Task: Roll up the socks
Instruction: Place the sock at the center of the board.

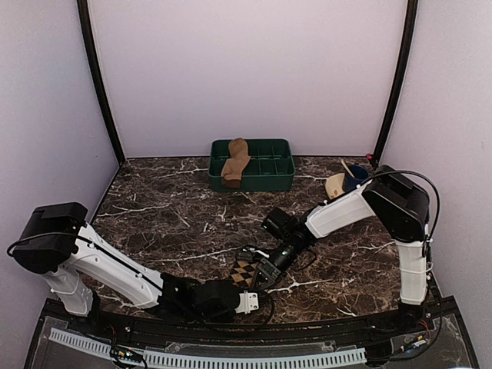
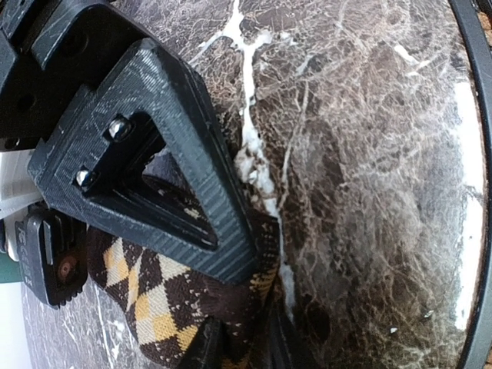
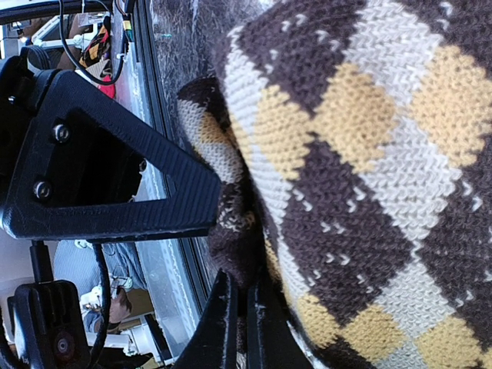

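Dark marble tabletop (image 1: 169, 215): right gripper (image 3: 231, 254) pinches the brown-and-tan argyle fabric sock (image 1: 243, 270), can't tell if left gripper (image 2: 242, 304) is gripping. Rolling looks barely begun, and the plain tan fabric sock (image 1: 234, 163) sits in the green plastic compartment tray (image 1: 280, 173).

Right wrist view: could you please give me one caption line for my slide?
Right gripper shut on a fold of the brown-and-tan argyle sock, seen close up from the wrist camera.

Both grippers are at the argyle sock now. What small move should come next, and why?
Probably the right gripper should fold its pinched edge of the argyle sock over onto the rest, starting the roll. It is shut on bunched fabric at the edge, the sock stands thick beside it, and the left gripper sits over it and could steady it.
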